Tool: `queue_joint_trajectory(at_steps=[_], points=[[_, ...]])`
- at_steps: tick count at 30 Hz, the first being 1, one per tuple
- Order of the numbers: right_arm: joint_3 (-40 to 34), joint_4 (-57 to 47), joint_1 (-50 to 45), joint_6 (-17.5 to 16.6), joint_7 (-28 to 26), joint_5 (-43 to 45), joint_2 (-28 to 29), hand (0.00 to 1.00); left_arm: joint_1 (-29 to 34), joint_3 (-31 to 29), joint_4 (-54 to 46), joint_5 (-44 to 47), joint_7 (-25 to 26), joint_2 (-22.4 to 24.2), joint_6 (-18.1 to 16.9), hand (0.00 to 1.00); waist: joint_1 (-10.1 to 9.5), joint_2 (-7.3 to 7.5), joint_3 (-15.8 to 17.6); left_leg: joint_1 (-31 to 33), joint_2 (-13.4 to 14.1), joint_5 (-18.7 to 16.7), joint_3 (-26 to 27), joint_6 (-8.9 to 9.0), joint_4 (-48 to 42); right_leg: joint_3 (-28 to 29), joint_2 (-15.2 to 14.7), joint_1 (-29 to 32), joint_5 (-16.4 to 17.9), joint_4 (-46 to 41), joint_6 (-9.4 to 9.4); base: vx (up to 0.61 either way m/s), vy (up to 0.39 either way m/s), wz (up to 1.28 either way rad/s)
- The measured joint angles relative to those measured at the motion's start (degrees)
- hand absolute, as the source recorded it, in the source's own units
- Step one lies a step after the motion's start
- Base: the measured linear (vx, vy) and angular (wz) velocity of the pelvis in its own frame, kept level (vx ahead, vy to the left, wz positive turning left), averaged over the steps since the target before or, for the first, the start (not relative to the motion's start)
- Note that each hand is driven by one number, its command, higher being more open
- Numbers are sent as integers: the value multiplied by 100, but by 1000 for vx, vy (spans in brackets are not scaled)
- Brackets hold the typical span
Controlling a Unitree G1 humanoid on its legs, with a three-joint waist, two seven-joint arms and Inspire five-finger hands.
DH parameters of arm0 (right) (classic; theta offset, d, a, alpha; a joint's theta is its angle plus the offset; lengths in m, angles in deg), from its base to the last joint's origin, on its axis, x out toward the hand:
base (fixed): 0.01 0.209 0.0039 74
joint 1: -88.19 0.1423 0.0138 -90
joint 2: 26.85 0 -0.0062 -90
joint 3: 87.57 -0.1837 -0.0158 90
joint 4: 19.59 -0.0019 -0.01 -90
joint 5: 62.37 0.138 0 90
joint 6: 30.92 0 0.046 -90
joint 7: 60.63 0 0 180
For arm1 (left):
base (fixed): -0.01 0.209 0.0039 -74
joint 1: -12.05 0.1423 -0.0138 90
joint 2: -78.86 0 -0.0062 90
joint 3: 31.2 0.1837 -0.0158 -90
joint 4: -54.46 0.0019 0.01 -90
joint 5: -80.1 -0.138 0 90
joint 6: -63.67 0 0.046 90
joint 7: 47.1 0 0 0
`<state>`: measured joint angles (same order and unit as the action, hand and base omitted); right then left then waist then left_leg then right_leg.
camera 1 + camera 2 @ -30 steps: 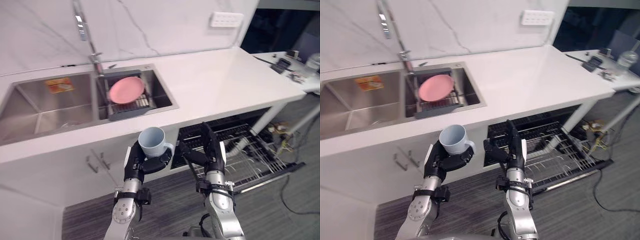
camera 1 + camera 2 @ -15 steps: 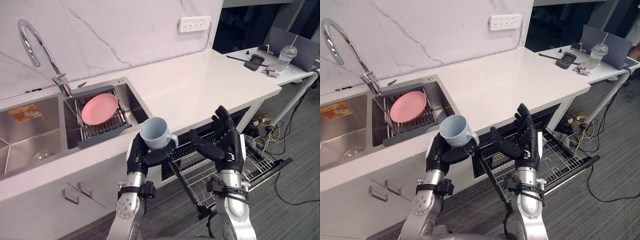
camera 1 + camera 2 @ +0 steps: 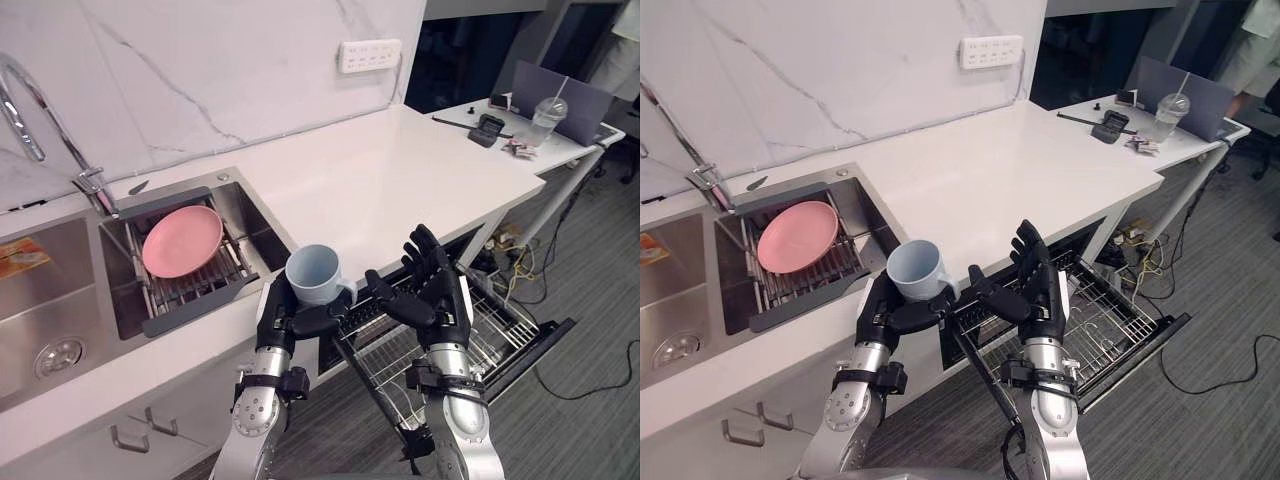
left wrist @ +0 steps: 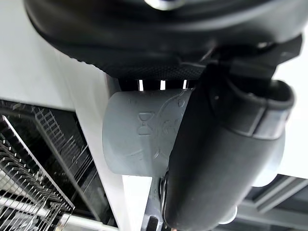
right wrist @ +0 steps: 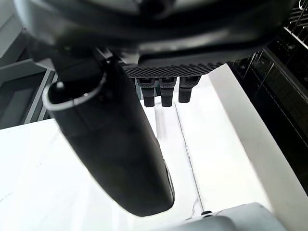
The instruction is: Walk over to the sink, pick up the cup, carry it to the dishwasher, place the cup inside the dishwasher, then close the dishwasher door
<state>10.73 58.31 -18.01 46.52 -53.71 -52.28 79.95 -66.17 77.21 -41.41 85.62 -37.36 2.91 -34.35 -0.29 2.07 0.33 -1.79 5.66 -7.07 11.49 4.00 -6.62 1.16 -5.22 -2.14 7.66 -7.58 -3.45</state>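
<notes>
Cup (image 3: 316,275), pale blue and round with one side handle, is held upright in the air in the dark left hand (image 3: 290,318), in front of the edge of the white stone tabletop (image 3: 380,180) and just beside the opening of the dishwasher (image 3: 400,290) under it. The step in hand seems to be the carrying: the cup is out of the steel sink (image 3: 60,310) and it is not yet inside the machine. The left fingers (image 3: 272,308) are curled round the lower wall of the cup, and in the left wrist view the thumb lies across its side, so the hold looks firm. The right hand (image 3: 440,305) is raised next to the cup, near it but apart; its fingers (image 3: 432,262) are straight and spread wide, and they hold nothing. Below it the silver wire rack (image 3: 480,335) is pulled out over the bare floor. I judge that the next move calls for handing the cup over to the right hand, which is to close on it before the left fingers loosen. In the sink, a round pink plate (image 3: 182,240) leans in a dark grey drain tray (image 3: 190,305), well apart from both hands.
</notes>
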Motion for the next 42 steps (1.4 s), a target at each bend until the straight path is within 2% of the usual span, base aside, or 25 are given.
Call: queue_joint_trajectory(at_steps=[3,9,18,24,29,34,42], points=[[1,1,2,0,-67,11,-20,90,-85,-53,54,-2,25,-57,2,30,58,0,-4,-72,-4,30,14,-7,114,90,21,45,-19,2,-16,-19,-12,-24],[9,-1,3,0,-288,229,-132,90,-416,-232,402,-11,110,-130,8,30,149,-28,-24,-130,-36,163,24,-45,263,238,22,59,-295,213,-65,-63,20,-16],[346,-1,17,0,-719,450,-316,90,-606,-456,479,-107,157,-224,18,30,178,-34,-26,-57,-98,312,115,-274,492,389,4,164,-502,489,-101,-99,-8,-7],[377,-4,225,0,-815,450,-541,90,-1007,-454,531,-108,156,-227,20,30,278,-172,-113,-64,-83,538,185,-211,698,475,58,294,-597,520,-78,-54,-25,-7],[425,-17,303,0,-861,451,-629,90,-1326,-450,531,-112,146,-217,20,30,282,-175,-115,-57,-86,549,200,-198,703,494,56,289,-632,573,-89,-6,-1,-2],[559,-16,462,1,-936,449,-710,90,-1361,-408,531,-112,109,-216,19,30,283,-177,-116,-50,-98,574,184,-182,751,475,46,292,-635,601,-93,2,0,1],[570,-7,502,2,-917,442,-743,90,-1369,46,531,-112,-46,-208,20,30,280,-209,-139,-11,-133,665,34,-174,846,346,13,290,-636,610,-96,5,-2,9]])
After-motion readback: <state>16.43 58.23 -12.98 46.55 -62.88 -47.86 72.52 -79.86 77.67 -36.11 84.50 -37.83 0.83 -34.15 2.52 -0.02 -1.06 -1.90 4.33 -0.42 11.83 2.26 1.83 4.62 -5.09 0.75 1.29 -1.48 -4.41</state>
